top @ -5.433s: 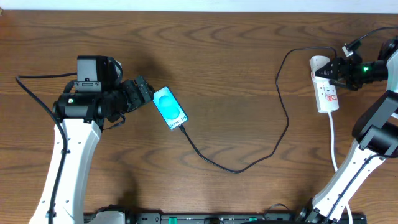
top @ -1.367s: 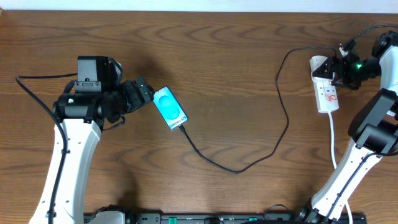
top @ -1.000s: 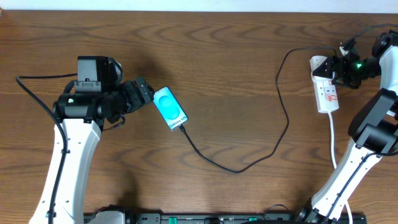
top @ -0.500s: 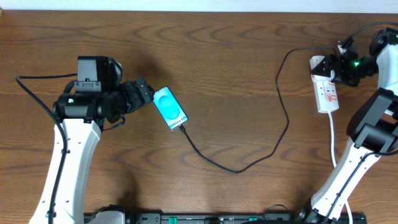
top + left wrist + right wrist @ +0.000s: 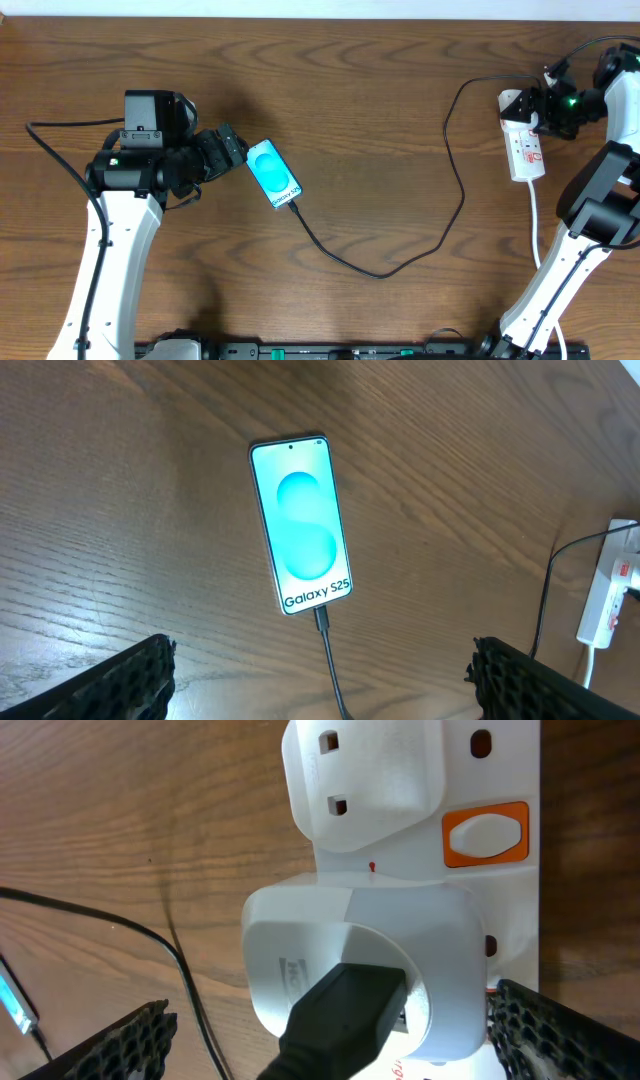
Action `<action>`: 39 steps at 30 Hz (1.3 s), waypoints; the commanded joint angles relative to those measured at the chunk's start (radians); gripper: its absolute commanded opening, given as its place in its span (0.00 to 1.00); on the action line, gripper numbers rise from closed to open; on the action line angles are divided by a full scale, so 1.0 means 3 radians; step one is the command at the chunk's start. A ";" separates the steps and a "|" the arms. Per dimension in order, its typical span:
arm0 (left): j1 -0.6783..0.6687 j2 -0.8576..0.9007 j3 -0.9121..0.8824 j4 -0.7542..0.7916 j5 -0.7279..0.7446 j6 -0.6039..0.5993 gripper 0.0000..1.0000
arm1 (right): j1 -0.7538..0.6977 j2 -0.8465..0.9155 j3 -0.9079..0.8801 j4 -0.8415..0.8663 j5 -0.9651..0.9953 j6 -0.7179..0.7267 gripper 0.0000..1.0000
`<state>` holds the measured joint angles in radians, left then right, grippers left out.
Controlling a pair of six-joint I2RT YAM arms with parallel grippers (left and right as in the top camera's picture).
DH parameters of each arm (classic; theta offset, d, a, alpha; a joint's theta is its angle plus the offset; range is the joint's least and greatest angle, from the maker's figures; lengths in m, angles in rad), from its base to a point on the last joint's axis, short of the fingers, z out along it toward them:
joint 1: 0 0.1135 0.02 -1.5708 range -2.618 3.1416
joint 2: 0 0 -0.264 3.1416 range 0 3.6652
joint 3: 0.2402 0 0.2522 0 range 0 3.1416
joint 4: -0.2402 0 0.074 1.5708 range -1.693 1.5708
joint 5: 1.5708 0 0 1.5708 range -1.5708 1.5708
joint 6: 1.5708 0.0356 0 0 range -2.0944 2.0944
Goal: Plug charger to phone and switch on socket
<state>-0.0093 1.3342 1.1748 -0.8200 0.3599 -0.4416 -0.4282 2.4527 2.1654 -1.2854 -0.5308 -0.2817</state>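
Overhead: the phone (image 5: 274, 173) lies screen-up on the tabletop (image 5: 350, 90). The charger cable (image 5: 400, 262) runs from its lower end to the power strip (image 5: 524, 145), where the right end effector (image 5: 538, 108) hovers.

Left wrist: the left end effector (image 5: 325, 685) is released, with the phone just ahead.

Right wrist: the fingers (image 5: 115, 1040) are spread wide, flanking the white adapter (image 5: 350, 940) near an orange rocker (image 5: 485, 833). A skewed push could slide the strip or miss the rocker. The surface is bare brown wood; little of the room shows.
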 commanded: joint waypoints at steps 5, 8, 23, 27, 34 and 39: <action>0.0014 0.0010 0.0029 -0.0020 -0.0046 0.0008 0.95 | 0.0137 0.0075 -0.0057 -0.0051 -0.0254 0.0064 0.99; 0.0014 0.0010 0.0029 -0.0019 -0.0046 0.0008 0.95 | 0.0137 0.0075 -0.0071 -0.0048 -0.0290 0.0064 0.99; 0.0014 0.0010 0.0029 -0.0019 -0.0046 0.0008 0.95 | 0.0130 0.0075 -0.0113 -0.0015 -0.0439 0.0080 0.99; 0.0014 0.0010 0.0029 -0.0020 -0.0046 0.0008 0.95 | 0.0103 0.0075 -0.0113 0.0019 -0.0465 0.0145 0.99; 0.0014 0.0010 0.0029 -0.0020 -0.0046 0.0008 0.95 | 0.0011 0.0075 -0.0113 -0.0023 -0.0523 0.0165 0.99; 0.0014 0.0010 0.0029 -0.0020 -0.0046 0.0008 0.95 | -0.0071 0.0075 -0.0113 -0.0052 -0.0520 0.0164 0.99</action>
<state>-0.0093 1.3342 1.1748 -0.8227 0.3599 -0.4416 -0.4454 2.4523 2.1586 -1.2713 -0.6228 -0.2527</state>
